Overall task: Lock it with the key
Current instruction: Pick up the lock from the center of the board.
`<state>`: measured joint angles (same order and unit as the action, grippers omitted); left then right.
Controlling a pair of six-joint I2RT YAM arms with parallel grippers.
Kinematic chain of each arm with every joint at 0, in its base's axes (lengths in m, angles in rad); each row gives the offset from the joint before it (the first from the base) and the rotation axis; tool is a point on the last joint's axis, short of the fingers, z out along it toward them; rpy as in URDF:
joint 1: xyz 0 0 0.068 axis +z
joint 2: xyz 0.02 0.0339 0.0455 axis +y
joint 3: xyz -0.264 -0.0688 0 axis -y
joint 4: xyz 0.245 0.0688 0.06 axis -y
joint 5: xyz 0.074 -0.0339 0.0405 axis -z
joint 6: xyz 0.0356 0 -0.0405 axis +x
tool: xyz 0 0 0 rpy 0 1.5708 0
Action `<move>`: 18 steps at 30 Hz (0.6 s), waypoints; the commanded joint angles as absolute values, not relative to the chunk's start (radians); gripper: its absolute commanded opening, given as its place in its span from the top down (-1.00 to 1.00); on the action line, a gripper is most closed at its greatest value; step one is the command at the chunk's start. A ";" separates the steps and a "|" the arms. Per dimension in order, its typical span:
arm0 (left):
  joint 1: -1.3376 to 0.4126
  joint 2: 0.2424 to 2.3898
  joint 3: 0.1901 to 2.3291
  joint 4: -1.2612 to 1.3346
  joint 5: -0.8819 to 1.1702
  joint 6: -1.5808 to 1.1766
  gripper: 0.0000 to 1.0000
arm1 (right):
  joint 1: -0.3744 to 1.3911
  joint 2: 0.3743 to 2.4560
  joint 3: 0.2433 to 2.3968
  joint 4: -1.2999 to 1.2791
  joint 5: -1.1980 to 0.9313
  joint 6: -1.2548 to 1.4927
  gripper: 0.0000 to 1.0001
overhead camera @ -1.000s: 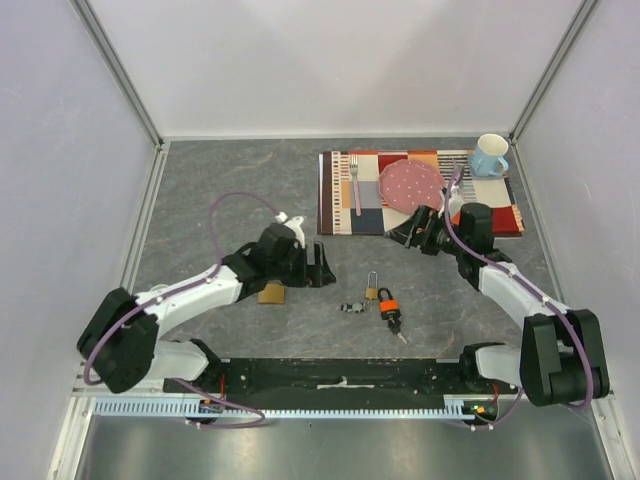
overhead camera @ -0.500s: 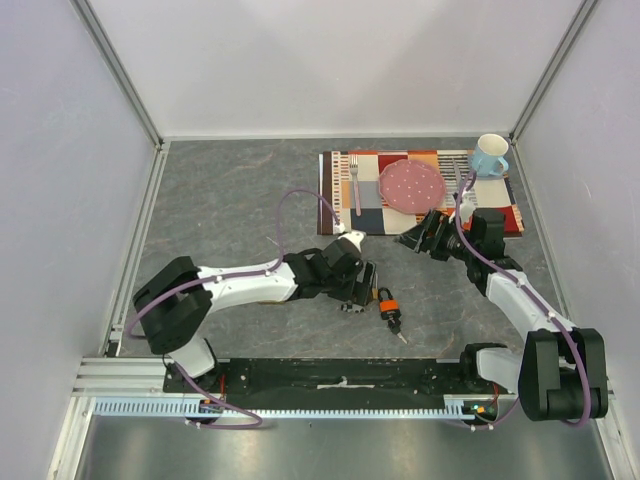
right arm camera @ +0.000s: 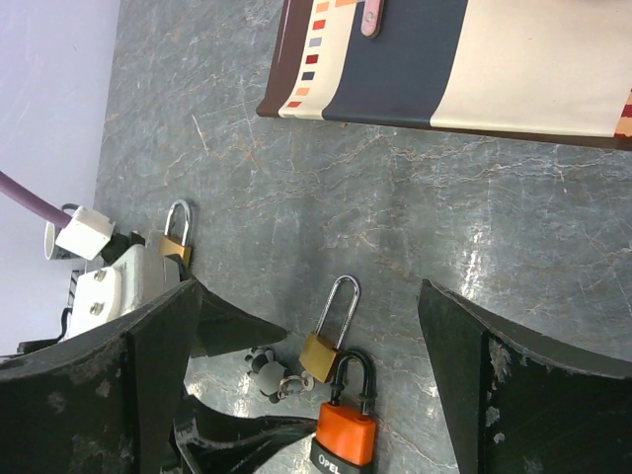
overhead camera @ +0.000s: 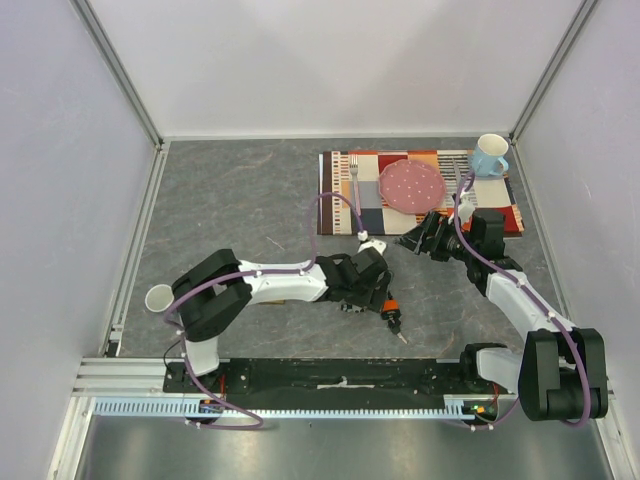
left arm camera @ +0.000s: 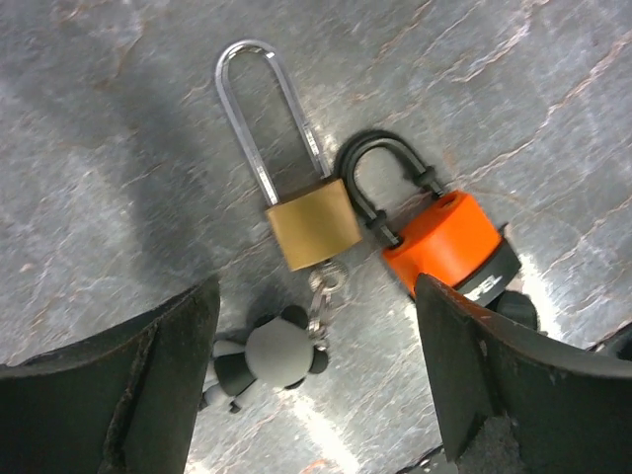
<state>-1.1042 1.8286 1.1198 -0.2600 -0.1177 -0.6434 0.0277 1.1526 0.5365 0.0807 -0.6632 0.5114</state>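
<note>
Brass padlocks (right arm camera: 321, 354), (right arm camera: 174, 247): two; orange padlock (left arm camera: 449, 242): one; left fingers (left arm camera: 109, 395) apart, right fingers (right arm camera: 523, 395) apart, empty.

Brass padlock (left arm camera: 314, 225) lying flat, keyring (left arm camera: 324, 286) at its base, orange padlock (left arm camera: 449, 242) beside

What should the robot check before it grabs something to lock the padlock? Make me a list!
1. Left gripper open: ok, jaws wide, holding nothing.
2. Left gripper above the locks: ok, the brass padlock and grey keychain figure lie between its jaws in the wrist view.
3. Room around the brass padlock: not ok, the orange padlock has its shackle right against it.
4. Key in the brass padlock: cannot tell, only a ring at its bottom shows.
5. Right gripper out of the way: ok, open and empty, near the placemat.
</note>
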 commanded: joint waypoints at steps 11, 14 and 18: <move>-1.154 1.934 1.230 -0.359 -0.321 -0.676 -0.58 | 0.021 1.135 0.560 0.083 -0.687 0.505 -0.96; -1.154 1.905 1.207 -0.336 -0.337 -0.684 -0.57 | 0.023 1.137 0.560 0.083 -0.690 0.506 -0.96; -1.154 1.904 1.206 -0.316 -0.344 -0.667 -0.49 | 0.023 1.138 0.557 0.083 -0.686 0.503 -0.96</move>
